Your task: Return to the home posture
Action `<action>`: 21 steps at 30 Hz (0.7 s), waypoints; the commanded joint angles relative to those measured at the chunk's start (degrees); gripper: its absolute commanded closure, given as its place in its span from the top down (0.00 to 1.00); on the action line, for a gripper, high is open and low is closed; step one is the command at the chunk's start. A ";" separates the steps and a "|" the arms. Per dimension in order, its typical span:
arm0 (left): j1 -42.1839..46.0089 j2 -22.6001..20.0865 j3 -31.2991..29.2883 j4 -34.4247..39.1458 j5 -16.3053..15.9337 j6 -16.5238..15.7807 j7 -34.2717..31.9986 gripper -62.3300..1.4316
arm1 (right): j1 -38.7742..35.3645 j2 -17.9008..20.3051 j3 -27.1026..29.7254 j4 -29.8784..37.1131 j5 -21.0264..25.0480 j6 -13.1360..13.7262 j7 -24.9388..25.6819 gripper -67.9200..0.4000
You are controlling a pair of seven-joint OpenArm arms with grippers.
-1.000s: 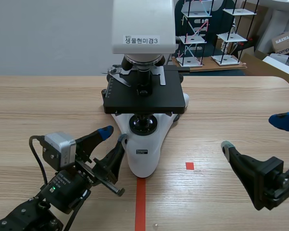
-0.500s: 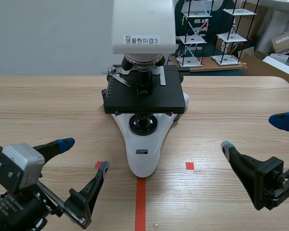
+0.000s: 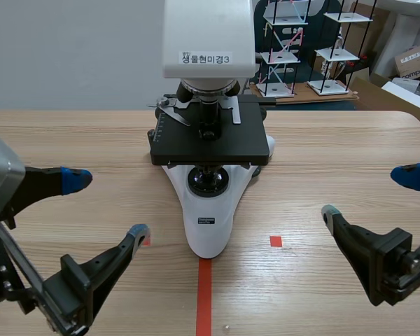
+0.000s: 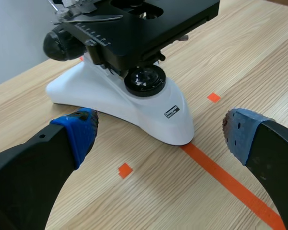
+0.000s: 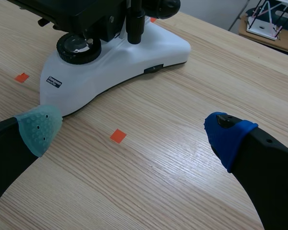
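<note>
Near the bench's [image 3: 322, 147] front edge, the left tool [image 3: 106, 204] and right tool [image 3: 369, 194] both hung spread and empty, well clear on either side of the microscope [image 3: 208, 234] at mid-bench, seemingly parked for home

The left gripper [image 3: 106, 204] sits low over the near left corner of the table [image 3: 336, 150], pointing toward the table's middle. Its fingers are spread wide with nothing between them, and the blue-padded finger [image 3: 73, 179] is raised above the other. The right gripper [image 3: 369, 194] sits low by the near right edge, equally wide apart and holding nothing. Both seem to hang just clear of the surface.
</note>
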 commanded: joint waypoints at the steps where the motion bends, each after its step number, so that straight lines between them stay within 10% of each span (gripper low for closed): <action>1: 2.14 0.42 -1.01 1.95 -0.37 -0.39 -0.50 0.92 | 0.55 0.61 0.48 0.81 0.35 0.00 0.85 0.99; 21: 10.71 -4.35 -3.32 6.40 -4.63 1.77 -3.63 0.92 | 0.55 0.59 0.48 0.81 0.35 0.00 0.83 0.99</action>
